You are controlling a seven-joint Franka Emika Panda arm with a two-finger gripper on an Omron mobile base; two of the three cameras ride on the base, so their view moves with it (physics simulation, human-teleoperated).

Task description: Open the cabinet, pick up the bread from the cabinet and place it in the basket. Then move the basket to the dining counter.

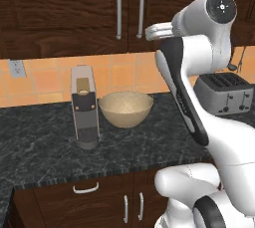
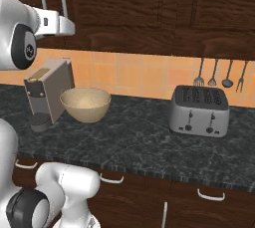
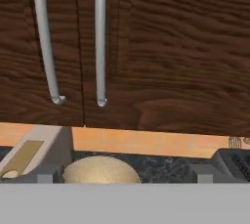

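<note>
Tool: the tool (image 1: 149, 32) sat at upper centre of the left base frame, raised level with the wall doors and short of them; its tips appeared as two small dark blocks (image 3: 45, 178) at the bottom of the hand frame, set wide apart with nothing between them

Counter: the dark speckled counter (image 1: 45, 147) crossed the middle of both base frames; a toaster (image 2: 199, 111) stood at centre right of the right base frame

Basket: the basket (image 1: 126, 108) stood on the counter at centre of the left base frame, just beside the coffee machine (image 1: 83, 107); its inside looked bare, so no bread had been placed

Cabinet: the cabinet (image 3: 161, 47) spanned the top of the hand frame; both doors were shut, the two bar handles (image 3: 100, 42) side by side at upper left

Bread: presumably behind the shut doors

Progress: by my judgement nothing was finished; opening, picking, placing and carrying the basket all remained
</note>
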